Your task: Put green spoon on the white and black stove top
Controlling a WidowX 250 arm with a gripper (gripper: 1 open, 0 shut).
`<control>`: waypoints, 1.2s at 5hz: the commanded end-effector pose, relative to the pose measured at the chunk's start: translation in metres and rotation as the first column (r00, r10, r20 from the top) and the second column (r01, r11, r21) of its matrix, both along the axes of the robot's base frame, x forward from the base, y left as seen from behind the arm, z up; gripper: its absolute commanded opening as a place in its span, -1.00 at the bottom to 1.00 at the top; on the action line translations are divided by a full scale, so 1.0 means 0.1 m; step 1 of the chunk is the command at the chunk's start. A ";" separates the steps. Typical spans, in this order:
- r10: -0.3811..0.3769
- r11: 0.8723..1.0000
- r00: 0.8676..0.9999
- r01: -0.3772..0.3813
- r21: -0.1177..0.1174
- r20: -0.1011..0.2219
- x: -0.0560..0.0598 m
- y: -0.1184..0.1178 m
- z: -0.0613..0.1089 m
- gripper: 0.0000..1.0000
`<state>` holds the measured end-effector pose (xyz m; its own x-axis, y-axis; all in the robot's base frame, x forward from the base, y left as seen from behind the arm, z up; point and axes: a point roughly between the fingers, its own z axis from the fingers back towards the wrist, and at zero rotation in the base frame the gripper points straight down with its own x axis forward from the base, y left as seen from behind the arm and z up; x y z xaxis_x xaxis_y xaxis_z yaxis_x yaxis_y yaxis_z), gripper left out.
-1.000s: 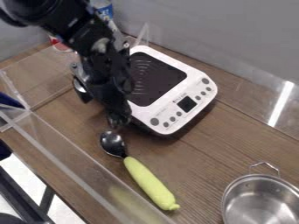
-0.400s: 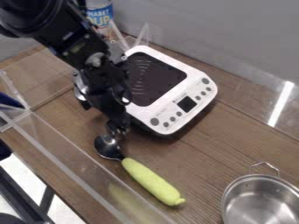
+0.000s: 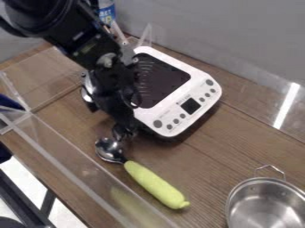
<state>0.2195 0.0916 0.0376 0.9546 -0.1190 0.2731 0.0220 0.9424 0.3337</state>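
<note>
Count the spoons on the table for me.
1. The green spoon lies on the wooden table just in front of the stove top, below the gripper. None appear hidden.

Glossy black jointed arm (image 3: 74,40), bulky rounded segments, black pincer (image 3: 120,134).

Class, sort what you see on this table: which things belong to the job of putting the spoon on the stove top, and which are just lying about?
Belong to the job:
green spoon
white and black stove top
gripper, open above the spoon's bowl

Just lying about:
steel pot
bottle behind the arm
</note>
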 end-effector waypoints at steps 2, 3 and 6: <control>0.003 1.000 1.000 -0.003 0.012 0.030 0.08 0.09 0.11 1.00; -0.004 1.000 1.000 0.003 0.015 0.024 0.07 0.12 0.08 1.00; -0.125 0.992 0.992 0.124 0.033 0.012 0.01 0.09 0.05 1.00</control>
<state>0.2195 0.0969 0.0358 0.9308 -0.2656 0.2512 0.1654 0.9188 0.3585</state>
